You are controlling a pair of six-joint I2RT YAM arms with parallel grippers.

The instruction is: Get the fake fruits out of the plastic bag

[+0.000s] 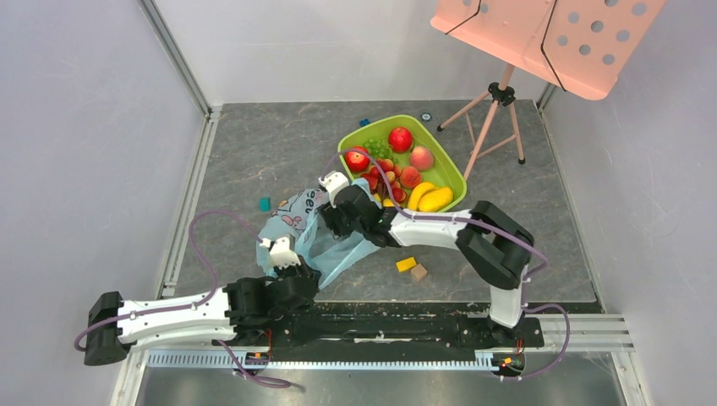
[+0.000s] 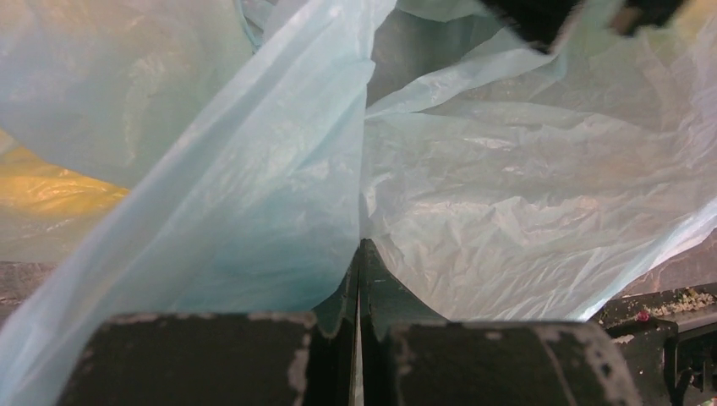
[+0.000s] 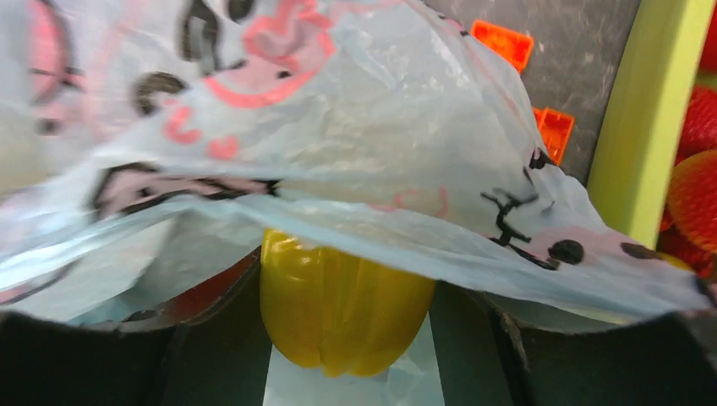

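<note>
Closest to us in the left wrist view, the left pincer (image 2: 360, 262) was pressed together on a fold of the plastic bag (image 2: 490, 211), whose pale blue film filled the view. In the right wrist view, the right pincer (image 3: 351, 364) stood around a yellow fruit (image 3: 342, 304) under the bag's printed flap; whether it pinched we could not tell. From above, we saw the bag crumpled on the table (image 1: 254, 152) between both arms, just beside the green tray (image 1: 446, 161).

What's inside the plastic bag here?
Under the printed flap of the plastic bag, one yellow ribbed fruit shows between the right fingers. Crinkled film covers most of the rest, so other contents can be seen only in part.
</note>
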